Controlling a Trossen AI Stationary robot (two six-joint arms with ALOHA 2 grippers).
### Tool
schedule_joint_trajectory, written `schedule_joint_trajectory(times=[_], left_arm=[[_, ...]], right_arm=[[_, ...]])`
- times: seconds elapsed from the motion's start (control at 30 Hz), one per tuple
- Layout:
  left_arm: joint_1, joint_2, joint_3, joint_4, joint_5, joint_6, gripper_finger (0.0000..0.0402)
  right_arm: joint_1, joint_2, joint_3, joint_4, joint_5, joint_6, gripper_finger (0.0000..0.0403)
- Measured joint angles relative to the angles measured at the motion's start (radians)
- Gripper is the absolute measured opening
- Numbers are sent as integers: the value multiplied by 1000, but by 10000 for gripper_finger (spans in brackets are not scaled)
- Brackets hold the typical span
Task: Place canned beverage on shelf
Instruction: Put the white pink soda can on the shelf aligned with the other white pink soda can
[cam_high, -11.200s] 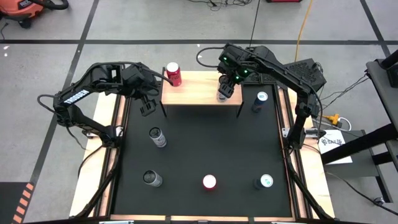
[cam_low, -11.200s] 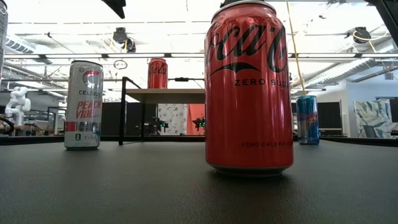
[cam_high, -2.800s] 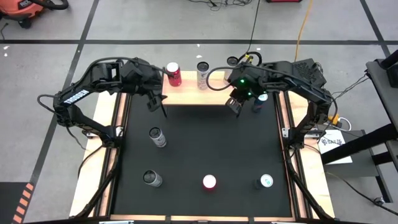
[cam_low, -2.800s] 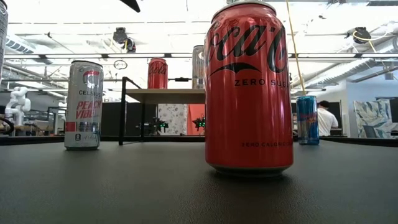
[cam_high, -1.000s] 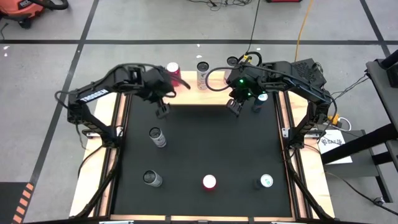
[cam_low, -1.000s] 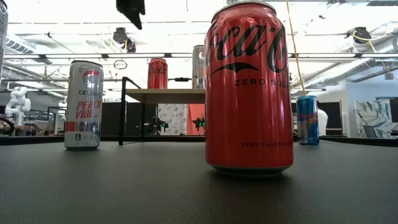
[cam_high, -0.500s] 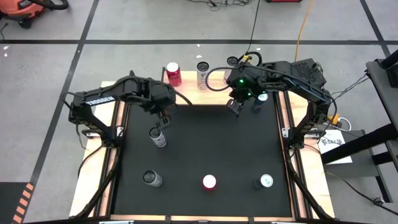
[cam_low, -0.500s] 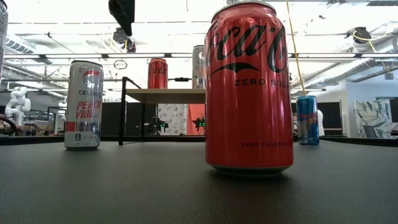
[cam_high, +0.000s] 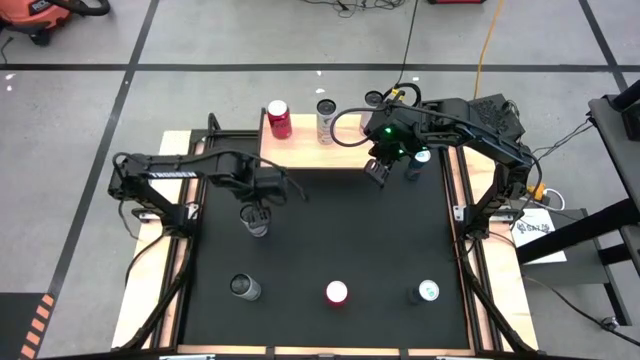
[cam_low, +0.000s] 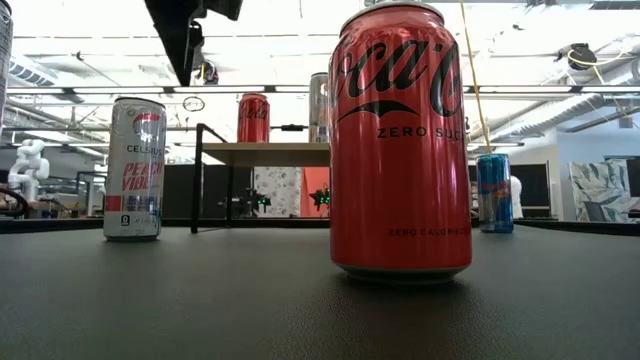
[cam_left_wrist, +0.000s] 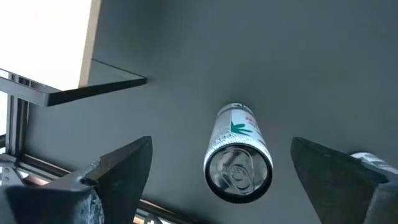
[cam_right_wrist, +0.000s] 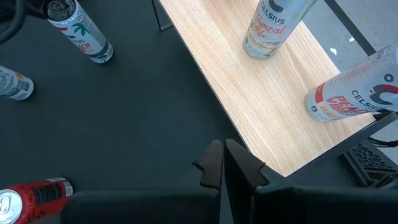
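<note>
Counter under a large black mat, pale wooden edges showing along both sides, set on a grey floor crossed by dark tape lines. Shelf at the far edge of the mat: light wood top on thin black legs, carrying a red can and two tall silver cans, all upright and apart. Left pincer poised straight above a white can standing on the mat near the left side, fingers spread wide on either side of it, nothing held. Right pincer shut and empty, hanging just in front of the shelf's right end. Blue can upright on the mat beside the shelf's right end. Near the front edge, three more upright cans: a dark-topped one, a red cola can and a blue-sided one, well apart. Beyond, in the low view, a bright open room with ceiling beams and striplights; orange cable hanging down from above.
</note>
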Motion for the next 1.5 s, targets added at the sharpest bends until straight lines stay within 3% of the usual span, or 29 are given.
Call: schedule_joint_trajectory(times=[0.93, 1.5], left_arm=[[-15, -42, -122, 16, 26, 26, 373], [-38, -82, -126, -43, 26, 3, 373]], right_arm=[[2, 0, -1, -6, 2, -1, 0], [2, 5, -1, 35, 1, -48, 0]])
